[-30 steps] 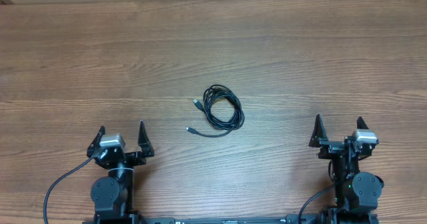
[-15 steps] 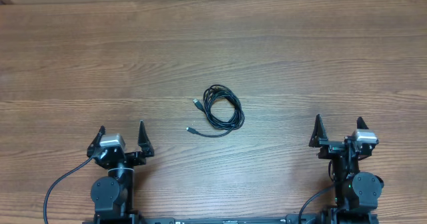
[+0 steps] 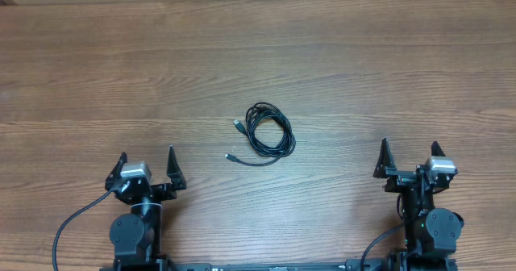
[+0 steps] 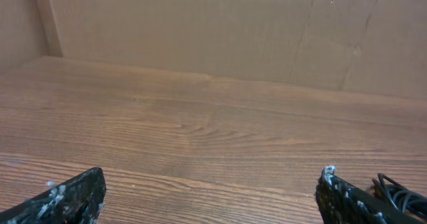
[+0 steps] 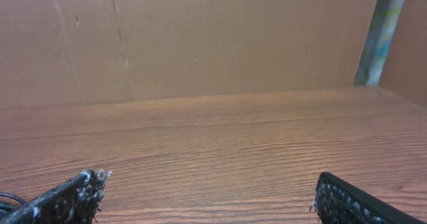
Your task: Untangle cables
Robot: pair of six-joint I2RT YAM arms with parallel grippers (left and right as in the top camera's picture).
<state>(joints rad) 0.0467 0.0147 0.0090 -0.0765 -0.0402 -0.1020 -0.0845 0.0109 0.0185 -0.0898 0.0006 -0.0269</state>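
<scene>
The cables (image 3: 268, 133) lie as one small black coil in the middle of the wooden table, with two plug ends sticking out at its left. My left gripper (image 3: 146, 160) stands open near the front left, well short of the coil. Near the front right, my right gripper (image 3: 410, 150) is open too, nothing between its fingers. In the left wrist view a bit of the cables (image 4: 402, 196) shows at the lower right, beside the right finger (image 4: 347, 197). The right wrist view has a sliver of the cables (image 5: 7, 199) at its lower left edge.
The wooden table (image 3: 258, 53) stretches bare around the coil. A brown cardboard wall (image 4: 213, 31) stands along its far edge. A thin black wire (image 3: 68, 223) runs from the left gripper to the front edge.
</scene>
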